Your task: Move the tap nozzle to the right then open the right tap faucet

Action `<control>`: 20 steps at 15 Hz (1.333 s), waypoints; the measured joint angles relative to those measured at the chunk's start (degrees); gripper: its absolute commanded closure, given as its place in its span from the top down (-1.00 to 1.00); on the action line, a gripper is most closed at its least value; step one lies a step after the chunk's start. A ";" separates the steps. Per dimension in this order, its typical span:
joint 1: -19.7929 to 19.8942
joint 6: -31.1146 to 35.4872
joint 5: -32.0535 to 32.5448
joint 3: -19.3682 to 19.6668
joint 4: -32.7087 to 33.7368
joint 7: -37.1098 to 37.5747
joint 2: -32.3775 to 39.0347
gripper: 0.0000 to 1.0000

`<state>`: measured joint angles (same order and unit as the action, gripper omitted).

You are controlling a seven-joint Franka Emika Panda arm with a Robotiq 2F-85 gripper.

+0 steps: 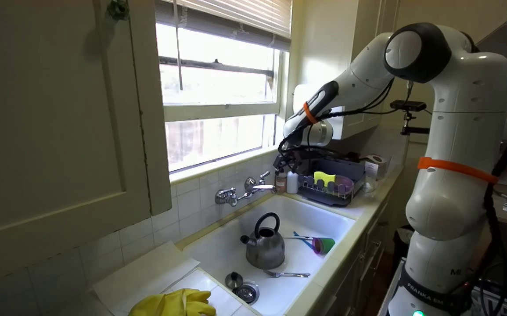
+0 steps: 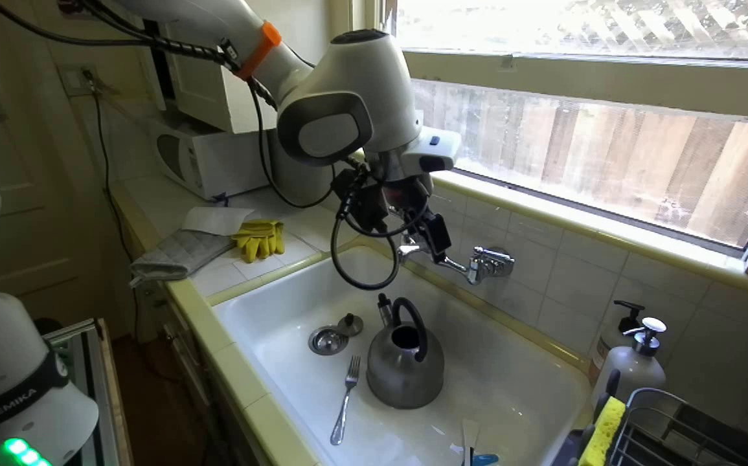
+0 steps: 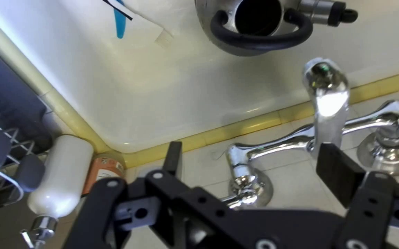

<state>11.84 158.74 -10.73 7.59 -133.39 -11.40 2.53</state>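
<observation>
Tap nozzle (image 3: 328, 103), with tool (image 3: 256, 162) spread close by

Nozzle projecting from the middle of the chrome mixer (image 3: 278, 146), out over the sink (image 1: 314, 215); one fingertip (image 3: 337, 173) of the tool overlaps its base in the wrist view, and contact cannot be told. The tool's fingers stand wide apart, gripping nothing. The right tap faucet (image 3: 249, 193) lies on the side toward the dish rack (image 3: 6, 79), seen between the spread fingers.

The step in hand is judged to be the swing to the right, not yet made. Good practice: set a finger against the nozzle's side away from the rack, then sweep toward the rack along the spout's own arc, pressing near the outlet for leverage and slowly, since polished plating may let a pad slide off. The faucet should be left alone until the nozzle rests turned.

Materials and forms: mixer, mirror-bright curved tube; kettle (image 2: 406, 378), dull grey metal, round-bellied, with a black looped handle; sink, glossy white with yellow tile edging; tool pads, flat dark blocks; sponge (image 2: 600, 435), a bright yellow slab; gloves (image 2: 259, 238), yellow, limp and creased on the white-tiled bench (image 2: 221, 277).
</observation>
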 measured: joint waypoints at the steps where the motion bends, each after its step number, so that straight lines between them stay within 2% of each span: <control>1: 0.11 0.99 0.48 0.93 0.40 2.36 0.10 1.00; 3: 0.29 1.59 2.26 2.68 1.64 7.06 0.91 1.00; 13: 0.14 1.58 3.02 3.11 3.04 9.24 1.97 1.00; 20: 0.75 1.54 0.43 2.47 15.63 11.27 12.64 1.00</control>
<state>12.59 160.28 -10.30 10.06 -117.76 -0.13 15.17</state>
